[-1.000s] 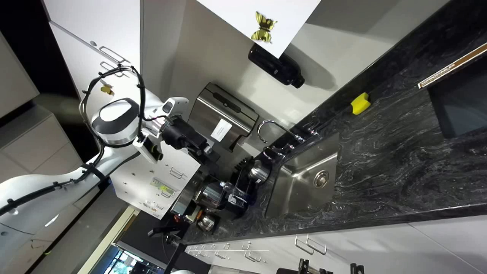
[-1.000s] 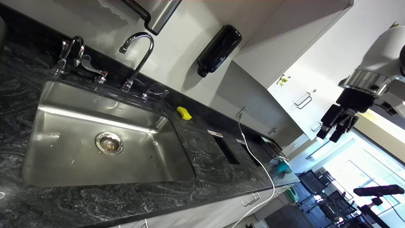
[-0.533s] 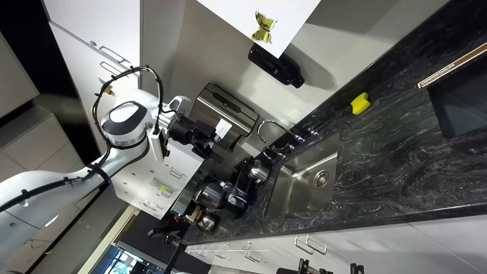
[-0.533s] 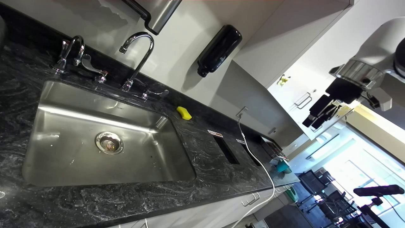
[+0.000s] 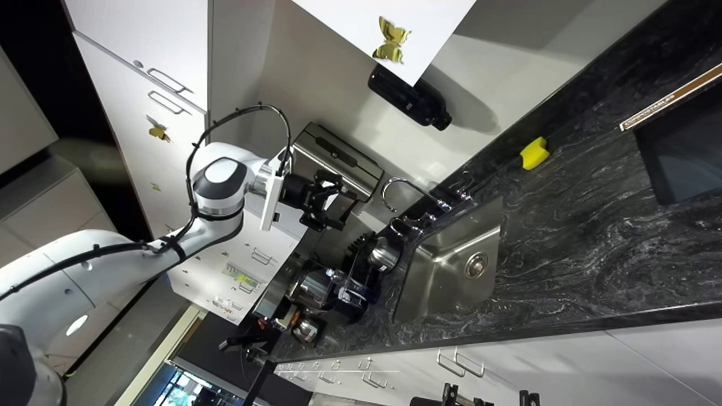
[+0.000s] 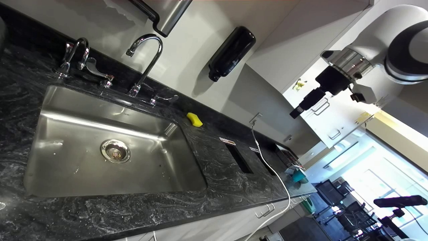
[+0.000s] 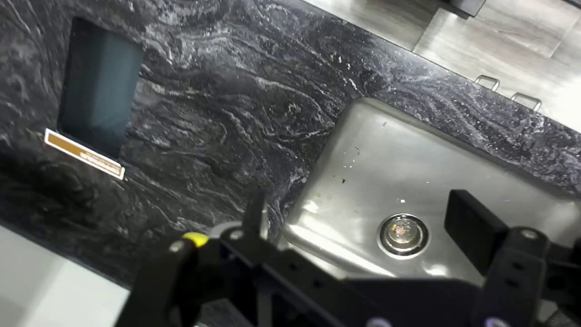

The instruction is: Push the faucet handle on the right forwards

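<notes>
The right faucet handle is a thin chrome lever (image 6: 167,98) at the back of the sink; it also shows in an exterior view (image 5: 466,179). It stands to the right of the tall curved chrome spout (image 6: 154,63). The left handle (image 6: 97,71) has a red mark at its base. My gripper (image 5: 342,210) is in the air, well apart from the faucet, and its fingers are spread with nothing between them. It also shows in an exterior view (image 6: 296,113). In the wrist view the open fingers (image 7: 358,209) appear over the sink; I cannot make out the handle there.
The steel sink (image 6: 113,187) is set in a dark marbled counter. A yellow sponge (image 6: 194,119) lies right of the handle. A black soap dispenser (image 6: 232,53) and a towel dispenser (image 5: 338,149) hang on the wall. A small second tap (image 6: 83,50) stands left.
The arm has moved towards the faucet, rightwards in one exterior view and leftwards in another. The wrist has turned, so the fingers line up behind each other in one view. Faucet and handles are unchanged.
</notes>
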Controlling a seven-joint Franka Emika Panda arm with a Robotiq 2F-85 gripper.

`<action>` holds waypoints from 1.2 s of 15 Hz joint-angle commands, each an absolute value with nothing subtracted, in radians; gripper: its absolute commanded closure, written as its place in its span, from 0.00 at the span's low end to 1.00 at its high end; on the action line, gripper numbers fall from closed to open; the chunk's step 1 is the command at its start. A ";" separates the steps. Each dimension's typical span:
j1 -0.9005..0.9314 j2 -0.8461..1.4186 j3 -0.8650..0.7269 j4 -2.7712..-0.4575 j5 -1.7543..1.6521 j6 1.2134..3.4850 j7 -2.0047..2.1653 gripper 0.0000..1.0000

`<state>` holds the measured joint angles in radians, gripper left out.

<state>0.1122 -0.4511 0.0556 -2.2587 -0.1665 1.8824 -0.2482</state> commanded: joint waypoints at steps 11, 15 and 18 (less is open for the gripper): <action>0.151 -0.289 0.052 -2.180 -0.172 2.012 -0.452 0.00; 0.145 -0.171 0.049 -2.140 -0.222 2.253 -0.508 0.00; 0.145 -0.065 0.058 -2.091 -0.258 2.370 -0.585 0.00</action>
